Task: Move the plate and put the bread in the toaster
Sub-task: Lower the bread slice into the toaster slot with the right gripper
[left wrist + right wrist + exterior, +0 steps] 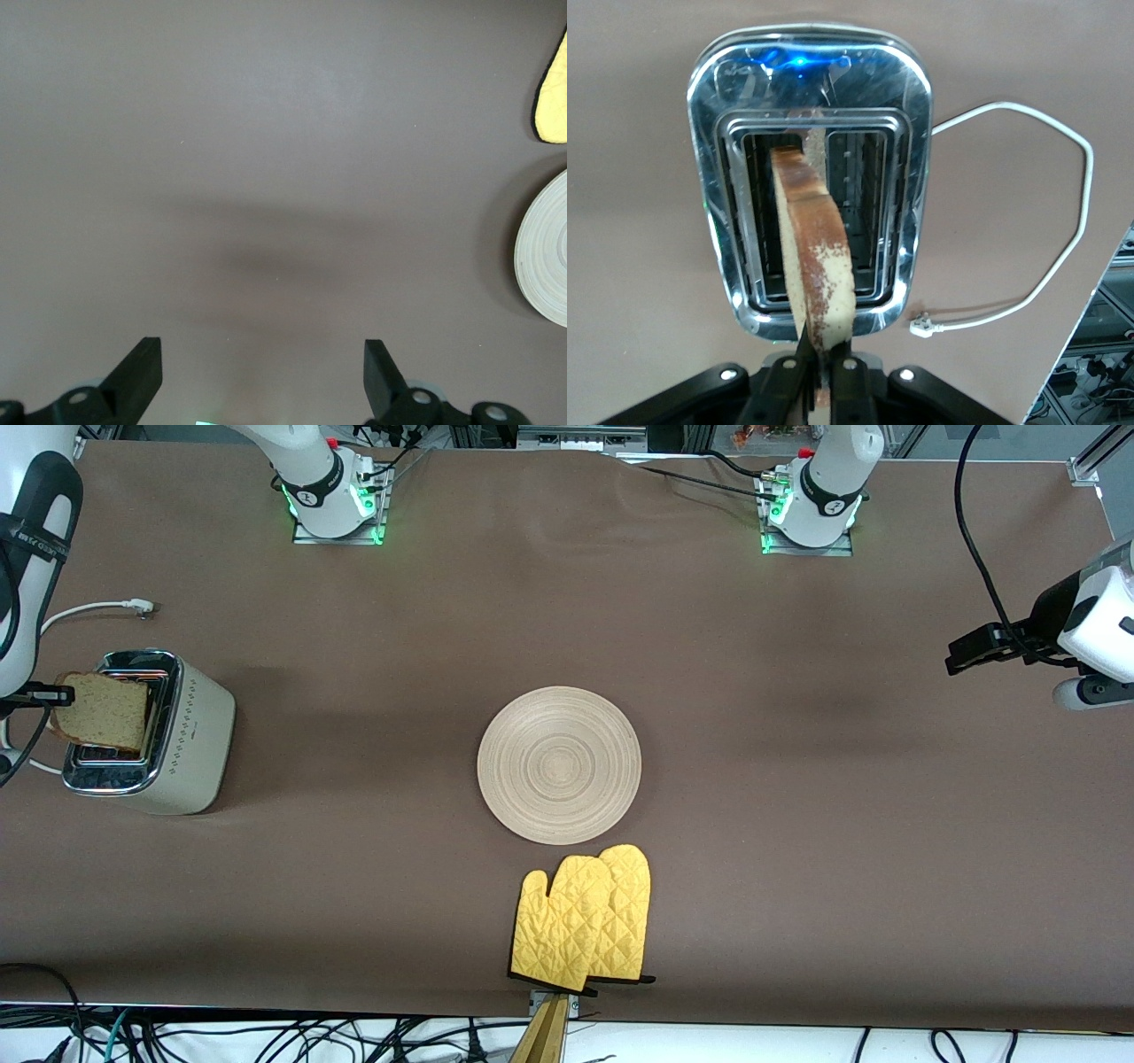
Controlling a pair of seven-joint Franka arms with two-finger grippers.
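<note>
Hanging edge-down over the toaster [146, 731], the bread [100, 710] is pinched by its top crust in the right gripper [818, 376], so that the slice can be lowered between the slots' walls; it appears lined up over the bar between the two slots, slightly tilted, so a small shift is probably needed. The right arm is reached over the toaster at its own end of the table. The plate [559, 764] is left mid-table, just beside a yellow mitt [585, 930]. The left gripper [261, 376] is kept waiting over bare table, fingers spread.
</note>
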